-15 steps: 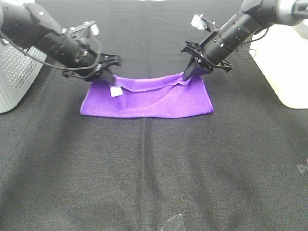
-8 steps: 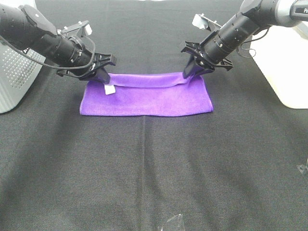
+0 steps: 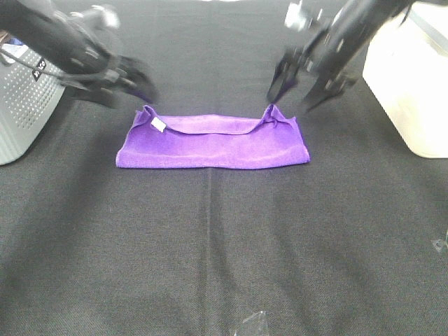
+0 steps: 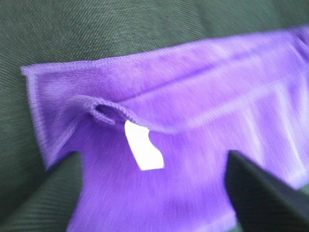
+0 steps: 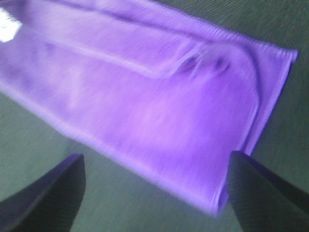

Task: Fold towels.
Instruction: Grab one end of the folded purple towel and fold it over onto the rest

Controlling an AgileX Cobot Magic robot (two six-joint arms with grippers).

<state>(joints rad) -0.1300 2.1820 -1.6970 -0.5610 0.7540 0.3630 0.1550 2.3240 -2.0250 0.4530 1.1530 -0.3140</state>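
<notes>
The purple towel lies folded in half as a wide strip on the black tablecloth, its white tag at the back left corner. Both back corners are slightly rumpled. My left gripper is open and empty, raised just behind the left corner, and blurred by motion. My right gripper is open and empty above and behind the right corner. In the left wrist view the towel and tag lie below the open gripper. In the right wrist view the towel lies below the open gripper.
A grey perforated box stands at the left edge. A white container stands at the right. A small clear plastic piece lies at the front edge. The black cloth covers the table.
Both grippers have let go of the towel's back corners, opened, and pulled up and back. The top layer has dropped onto the lower one.
</notes>
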